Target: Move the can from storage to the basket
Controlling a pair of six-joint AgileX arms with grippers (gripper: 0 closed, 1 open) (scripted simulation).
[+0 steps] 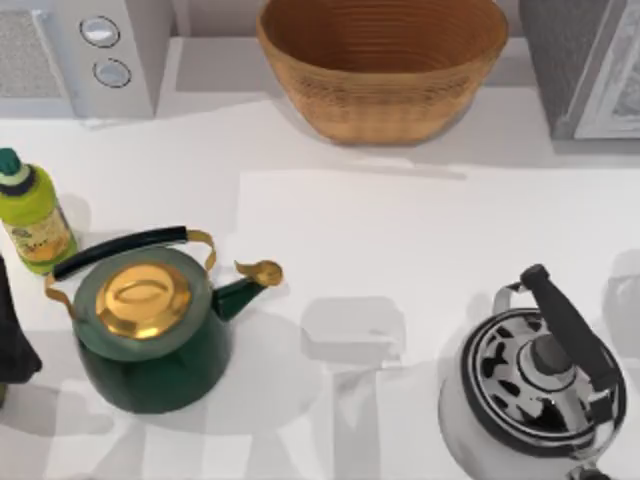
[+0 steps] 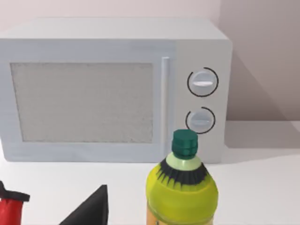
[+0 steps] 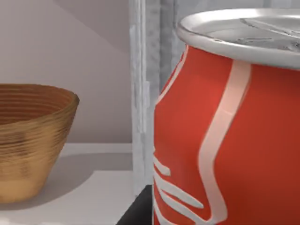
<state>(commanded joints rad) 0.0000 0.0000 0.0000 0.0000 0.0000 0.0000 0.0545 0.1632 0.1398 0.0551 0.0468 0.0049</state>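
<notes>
Wicker basket at the counter's far edge, centre. Red can upright, close before the right wrist camera, beside a grey cabinet wall. Tool states: cannot tell.

Basket at the far edge of the table, centre. Microwave at far left; a second appliance at far right. Bottle at the left edge, just beside one kettle at near left. Another kettle at near right. Can right of the basket, beside an upright panel.
</notes>
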